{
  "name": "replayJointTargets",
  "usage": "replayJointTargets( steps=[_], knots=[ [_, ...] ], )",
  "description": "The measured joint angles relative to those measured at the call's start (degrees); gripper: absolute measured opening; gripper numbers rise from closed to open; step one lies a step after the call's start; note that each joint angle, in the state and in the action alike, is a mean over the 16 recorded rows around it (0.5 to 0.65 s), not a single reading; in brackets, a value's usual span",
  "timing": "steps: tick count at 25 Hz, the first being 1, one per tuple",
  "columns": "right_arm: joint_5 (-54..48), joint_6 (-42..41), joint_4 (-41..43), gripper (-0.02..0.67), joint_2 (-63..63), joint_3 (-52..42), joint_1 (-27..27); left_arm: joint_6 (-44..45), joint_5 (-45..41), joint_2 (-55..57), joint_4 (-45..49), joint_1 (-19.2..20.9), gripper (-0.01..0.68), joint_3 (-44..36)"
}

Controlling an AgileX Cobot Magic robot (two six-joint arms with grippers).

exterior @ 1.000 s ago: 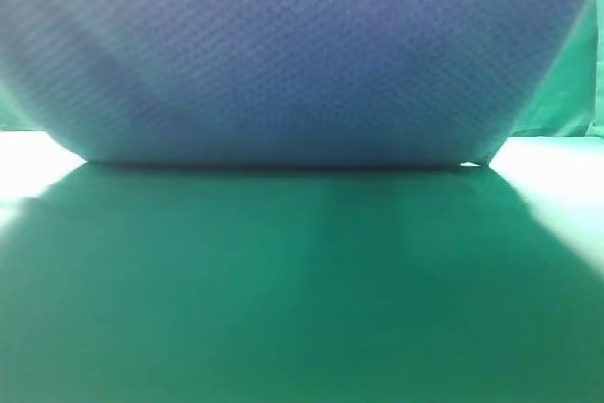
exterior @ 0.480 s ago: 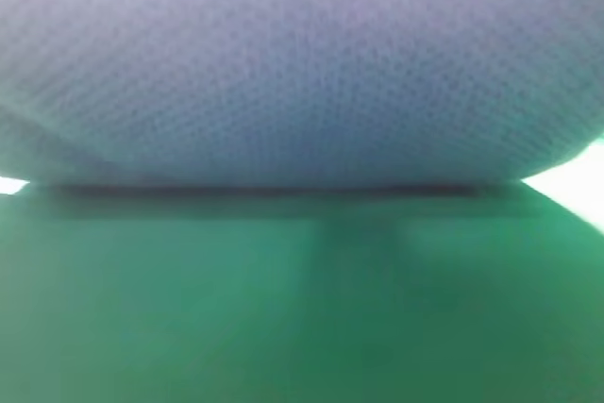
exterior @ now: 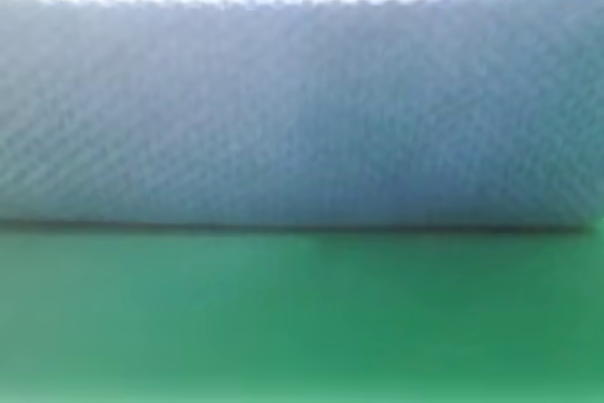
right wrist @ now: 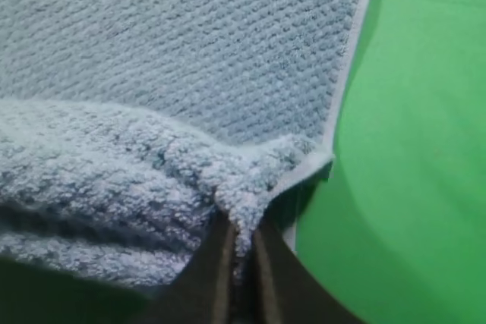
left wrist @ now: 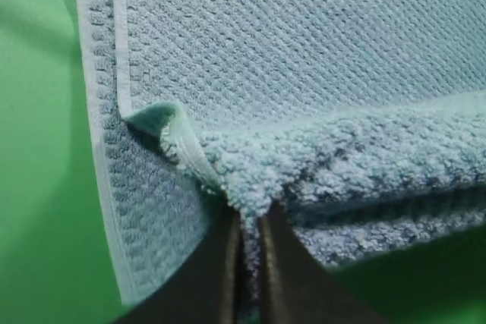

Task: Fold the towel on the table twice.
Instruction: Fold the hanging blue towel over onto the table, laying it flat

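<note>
A: What fills the high view?

B: Mostly the large blue-grey towel with the bumpy waffle knit (exterior: 302,110), blurred and very close to the lens. It spans the whole width, with a pale bright band along its top. Below its dark lower edge lies the flat, smooth green table (exterior: 302,318).

A: And the left arm's tool?

B: In the left wrist view the left gripper (left wrist: 250,221) has its two dark fingers pressed together on a bunched fold of the towel near one corner. The pinched cloth is fluffy and puckers where the fingertips meet it. Beyond it, another layer of the towel lies spread flat, its thin pale edging running along the left side against the green surface.

A: The right one?

B: Much the same, mirrored. The right gripper (right wrist: 241,225) is clamped on a gathered corner of the towel, the fingers nearly touching through the cloth. The pale hem curls just beside the pinch. The flat layer reaches away behind it, and the bare green table shows to the right.
</note>
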State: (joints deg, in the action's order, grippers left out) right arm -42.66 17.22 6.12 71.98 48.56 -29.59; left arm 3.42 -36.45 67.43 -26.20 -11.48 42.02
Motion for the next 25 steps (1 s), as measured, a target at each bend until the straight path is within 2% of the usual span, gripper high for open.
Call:
replayJointTargets(
  steps=[14,21,25],
  knots=[
    [9.4,-4.4,2.8,0.000,24.2,16.3,6.6,-0.3,5.4,27.9,7.7,0.1,0.000,20.8],
    [14.0,-5.4,3.8,0.000,32.0,20.7,7.9,-0.3,7.6,35.2,9.7,0.2,0.000,25.9],
    [15.8,-5.7,4.5,0.028,34.6,21.7,8.1,-0.3,8.8,36.8,10.3,0.2,0.028,26.9]
  ],
)
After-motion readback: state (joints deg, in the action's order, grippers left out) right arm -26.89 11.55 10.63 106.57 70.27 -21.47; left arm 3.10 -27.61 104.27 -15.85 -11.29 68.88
